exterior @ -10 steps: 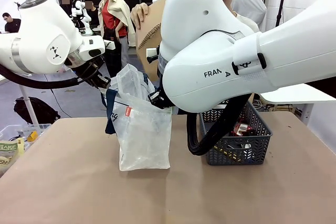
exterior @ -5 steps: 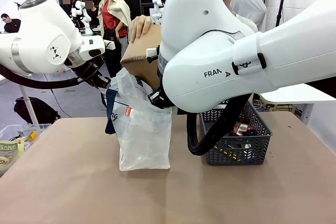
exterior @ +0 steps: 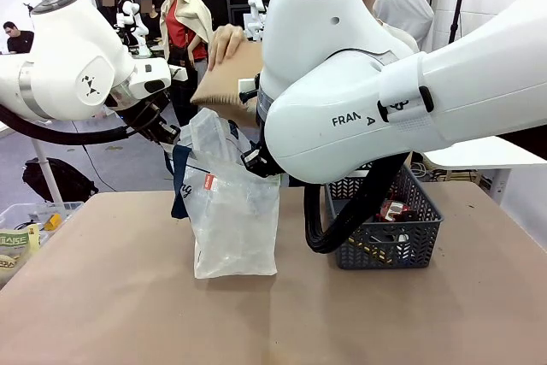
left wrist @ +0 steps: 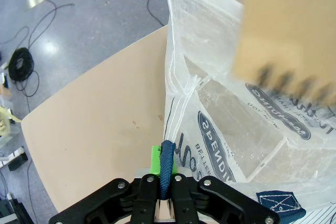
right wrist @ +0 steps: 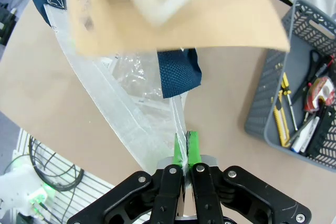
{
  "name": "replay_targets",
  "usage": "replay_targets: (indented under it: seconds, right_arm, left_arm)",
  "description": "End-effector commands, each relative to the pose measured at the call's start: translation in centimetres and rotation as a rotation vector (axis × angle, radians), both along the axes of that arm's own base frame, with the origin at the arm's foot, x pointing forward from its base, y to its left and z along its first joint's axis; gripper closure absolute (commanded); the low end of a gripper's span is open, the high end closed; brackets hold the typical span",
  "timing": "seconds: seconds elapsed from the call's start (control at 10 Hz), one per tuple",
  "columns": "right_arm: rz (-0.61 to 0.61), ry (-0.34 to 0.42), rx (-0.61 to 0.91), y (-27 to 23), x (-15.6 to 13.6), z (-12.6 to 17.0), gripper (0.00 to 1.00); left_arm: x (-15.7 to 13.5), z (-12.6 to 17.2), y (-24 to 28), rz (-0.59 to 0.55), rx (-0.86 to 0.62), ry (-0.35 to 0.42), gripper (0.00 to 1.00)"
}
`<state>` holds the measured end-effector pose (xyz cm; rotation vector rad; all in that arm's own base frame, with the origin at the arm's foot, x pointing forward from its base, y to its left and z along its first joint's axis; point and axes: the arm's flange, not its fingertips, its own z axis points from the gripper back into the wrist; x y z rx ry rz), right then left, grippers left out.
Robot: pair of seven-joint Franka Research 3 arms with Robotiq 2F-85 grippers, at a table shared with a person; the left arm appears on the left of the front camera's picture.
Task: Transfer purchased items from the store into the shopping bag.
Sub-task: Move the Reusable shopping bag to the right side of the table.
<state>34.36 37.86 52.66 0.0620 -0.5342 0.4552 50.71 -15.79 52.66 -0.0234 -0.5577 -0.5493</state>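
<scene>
Left end effector (left wrist: 166,174) pinches the navy strap (left wrist: 168,153) of the upright translucent white plastic shopping bag (exterior: 232,228). Right end effector (right wrist: 186,153) pinches its rim. A person's hand (exterior: 226,43) holds a flat tan package (exterior: 229,83) above the bag.

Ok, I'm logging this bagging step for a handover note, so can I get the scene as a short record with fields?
Bag: upright on the table, mouth held open
Left tool: shut on the bag's navy handle
Right tool: shut on the bag's plastic rim
Person's hand: holding a flat brown packet above the bag's mouth
Basket: on the table, to the robot's right of the bag, items inside
</scene>
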Motion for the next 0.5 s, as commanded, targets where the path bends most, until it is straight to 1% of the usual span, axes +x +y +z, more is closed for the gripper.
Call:
replay_targets:
  seconds: [0.0, 0.4]
  right_arm:
    - [-0.010, 0.006, -0.015, -0.43, -0.21, -0.26, 1.00]
    - [-0.010, 0.006, -0.015, -0.43, -0.21, -0.26, 1.00]
  left_arm:
    - [0.46, 0.20, 1.46, 0.022, 0.001, -0.006, 1.00]
    - [0.46, 0.20, 1.46, 0.022, 0.001, -0.006, 1.00]
